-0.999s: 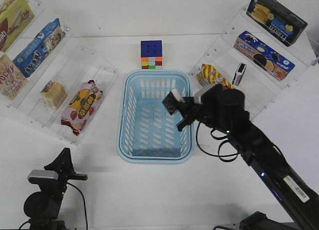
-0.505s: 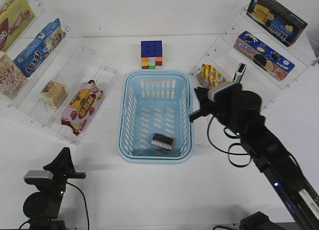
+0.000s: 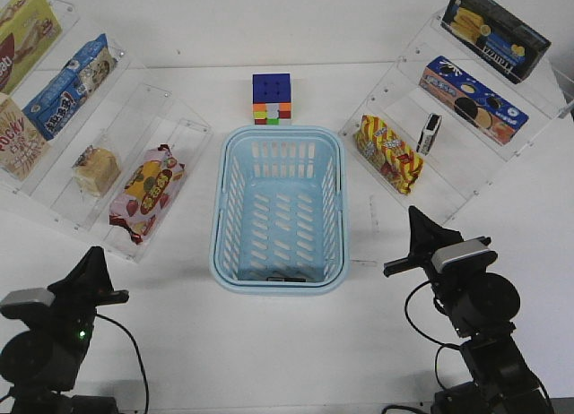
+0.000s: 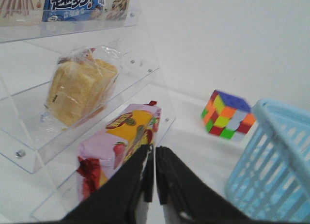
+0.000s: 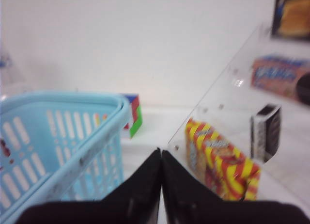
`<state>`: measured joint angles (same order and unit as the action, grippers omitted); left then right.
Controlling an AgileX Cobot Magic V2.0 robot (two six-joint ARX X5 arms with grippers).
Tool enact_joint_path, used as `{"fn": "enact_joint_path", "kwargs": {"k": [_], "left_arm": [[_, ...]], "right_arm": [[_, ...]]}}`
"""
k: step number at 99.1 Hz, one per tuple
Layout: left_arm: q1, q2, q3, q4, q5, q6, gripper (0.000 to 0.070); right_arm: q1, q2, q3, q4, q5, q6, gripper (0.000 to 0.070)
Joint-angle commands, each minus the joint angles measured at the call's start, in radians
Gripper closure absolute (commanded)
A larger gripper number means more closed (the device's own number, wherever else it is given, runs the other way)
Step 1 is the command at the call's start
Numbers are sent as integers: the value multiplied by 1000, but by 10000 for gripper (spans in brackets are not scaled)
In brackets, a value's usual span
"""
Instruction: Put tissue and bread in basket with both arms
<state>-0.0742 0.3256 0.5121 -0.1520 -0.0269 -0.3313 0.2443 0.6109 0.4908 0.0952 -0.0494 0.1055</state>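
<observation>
Bright, even overhead light leaves only faint shadows on the white table (image 3: 269, 342), the front view stays sharp, and the right wrist view is softly blurred throughout.

**Front view: tissue in basket, arms at near corners**

Basket (image 3: 279, 208) centre of table (image 3: 269, 342); tissue (image 3: 287, 276) at its 6 o'clock wall. Bread (image 3: 96, 170) on shelf at 9 o'clock. Left gripper (image 3: 93, 269) at 7 o'clock, right gripper (image 3: 418, 230) at 4 o'clock.
</observation>
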Motion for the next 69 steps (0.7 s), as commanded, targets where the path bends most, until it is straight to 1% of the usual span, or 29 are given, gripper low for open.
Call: {"fn": "enact_joint_path", "kwargs": {"k": [1, 6, 8, 9, 12, 20, 22, 24, 26, 32, 39, 47, 69], "left_arm": [[2, 130, 99, -43, -16, 235, 699], [2, 219, 169, -84, -34, 314, 693], [2, 253, 196, -97, -47, 343, 677], [2, 270, 209, -105, -53, 354, 658], [2, 319, 248, -125, -75, 386, 567], [2, 442, 337, -158, -140, 430, 245], [2, 470, 357, -164, -155, 434, 188], [2, 498, 377, -169, -169, 440, 153], [2, 524, 394, -172, -182, 450, 141], [3, 595, 442, -177, -206, 478, 141], [5, 675, 493, -176, -228, 489, 141], [18, 762, 545, -176, -232, 504, 142], [69, 960, 637, -160, -238, 504, 142]], "right_arm": [[5, 10, 7, -3, 0, 29, 700], [5, 11, 7, -6, -2, 29, 700], [5, 11, 7, -6, -3, 30, 700], [5, 11, 7, -6, -3, 30, 700], [6, 12, 7, -5, -3, 30, 700], [6, 13, 7, 0, -2, 30, 700], [6, 13, 7, 1, -2, 30, 700], [6, 12, 7, 1, -2, 30, 700], [6, 11, 7, 1, -2, 30, 700], [6, 11, 7, 0, -3, 30, 700], [6, 12, 7, 0, -3, 30, 700], [6, 12, 7, 1, -3, 30, 700], [6, 12, 7, -9, -3, 30, 700]]}}
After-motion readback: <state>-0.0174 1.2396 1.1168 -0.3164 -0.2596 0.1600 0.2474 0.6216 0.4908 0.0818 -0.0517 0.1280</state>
